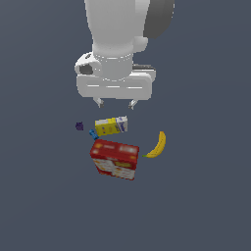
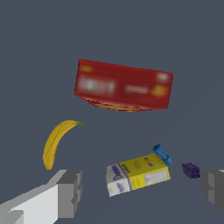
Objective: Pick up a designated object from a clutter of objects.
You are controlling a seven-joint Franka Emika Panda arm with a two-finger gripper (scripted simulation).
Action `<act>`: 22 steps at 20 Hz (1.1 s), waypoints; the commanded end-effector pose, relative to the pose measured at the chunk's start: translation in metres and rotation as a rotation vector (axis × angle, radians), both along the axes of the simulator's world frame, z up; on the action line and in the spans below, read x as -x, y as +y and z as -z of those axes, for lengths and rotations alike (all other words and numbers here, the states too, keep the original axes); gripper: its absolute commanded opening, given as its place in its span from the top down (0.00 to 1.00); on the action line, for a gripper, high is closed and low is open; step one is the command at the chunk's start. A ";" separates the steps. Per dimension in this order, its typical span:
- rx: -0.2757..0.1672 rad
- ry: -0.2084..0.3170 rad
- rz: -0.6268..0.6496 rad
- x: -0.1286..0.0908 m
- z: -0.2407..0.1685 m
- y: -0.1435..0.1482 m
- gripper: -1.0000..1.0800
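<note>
The designated object is a small yellow carton [image 1: 112, 126] with a white end bearing blue lettering, lying on its side; it also shows in the wrist view [image 2: 138, 174]. My gripper [image 1: 115, 103] hangs open just above and behind it, holding nothing. In the wrist view the carton lies between my two fingers [image 2: 69, 192], apart from both. The rest of the clutter is a red box [image 1: 115, 159], a yellow banana [image 1: 157, 145], a tiny blue piece [image 1: 92, 134] touching the carton's yellow end, and a tiny purple piece [image 1: 79, 126].
The red box [image 2: 123, 85] stands close in front of the carton in the exterior view. The banana [image 2: 56, 142] lies to the exterior view's right of it. The purple piece [image 2: 190, 170] sits near one finger. All rest on a flat grey-blue surface [image 1: 206, 196].
</note>
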State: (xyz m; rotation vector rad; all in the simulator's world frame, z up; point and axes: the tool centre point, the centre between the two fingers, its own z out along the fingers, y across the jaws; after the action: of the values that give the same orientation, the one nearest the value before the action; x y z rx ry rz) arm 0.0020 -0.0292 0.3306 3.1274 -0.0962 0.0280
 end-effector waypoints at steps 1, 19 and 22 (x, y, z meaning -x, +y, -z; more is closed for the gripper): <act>0.000 0.000 0.000 0.000 0.000 0.000 0.04; 0.019 0.023 0.020 0.010 0.004 0.001 0.04; 0.017 0.022 0.057 0.012 0.011 -0.001 0.04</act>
State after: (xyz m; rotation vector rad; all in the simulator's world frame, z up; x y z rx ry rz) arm -0.0089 -0.0289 0.3230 3.1065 -0.1557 -0.0067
